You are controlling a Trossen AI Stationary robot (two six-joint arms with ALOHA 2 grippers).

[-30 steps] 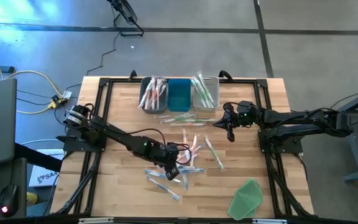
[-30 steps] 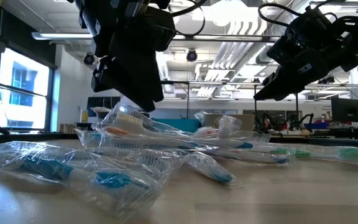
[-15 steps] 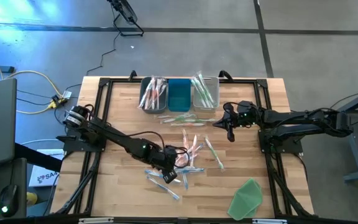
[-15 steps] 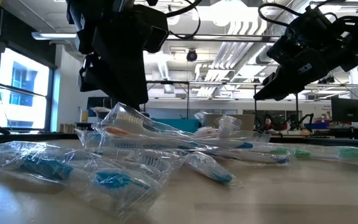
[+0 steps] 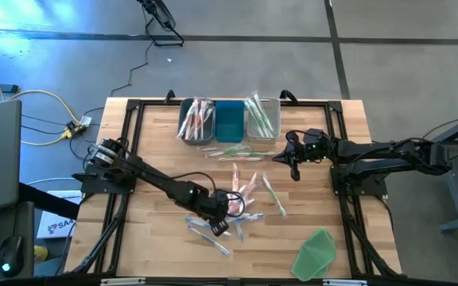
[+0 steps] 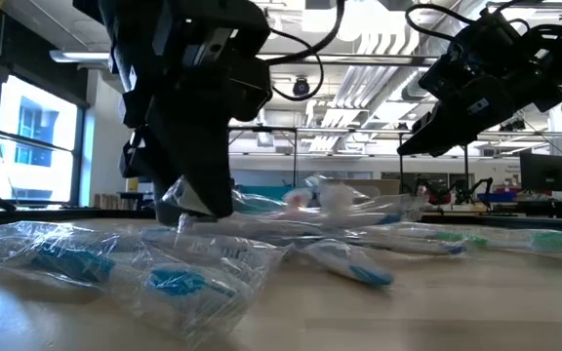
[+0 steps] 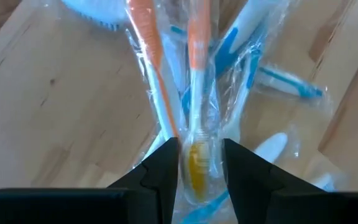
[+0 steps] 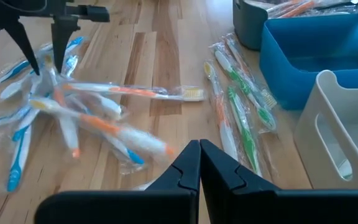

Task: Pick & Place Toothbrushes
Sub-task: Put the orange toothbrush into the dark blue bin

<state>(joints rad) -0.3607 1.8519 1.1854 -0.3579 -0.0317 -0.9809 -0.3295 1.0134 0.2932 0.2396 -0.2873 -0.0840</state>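
The left gripper (image 5: 223, 213) is reaching down into the loose heap of wrapped toothbrushes (image 5: 241, 199) lying on the middle of the wooden table (image 5: 157, 143), and its two dark fingers (image 7: 160, 171) are standing partly apart on either side of an orange-handled toothbrush (image 7: 197, 124) in clear wrap, pressing against the wrap (whether the brush is being lifted off the wood cannot be told). Around it, blue and orange brushes are lying crossed over one another, and a few green ones (image 5: 230, 151) are resting nearer the three bins at the far edge. The grey bin (image 5: 183, 119) is holding orange brushes, the blue bin (image 5: 230, 121) is sitting between the others, and the pale bin (image 5: 273, 119) is holding green brushes. The right gripper (image 5: 294, 171) is hanging above the table just right of the heap, its fingers (image 8: 185, 168) pressed together and gripping nothing. A flat green sheet (image 5: 316, 250) is lying near the front right corner.
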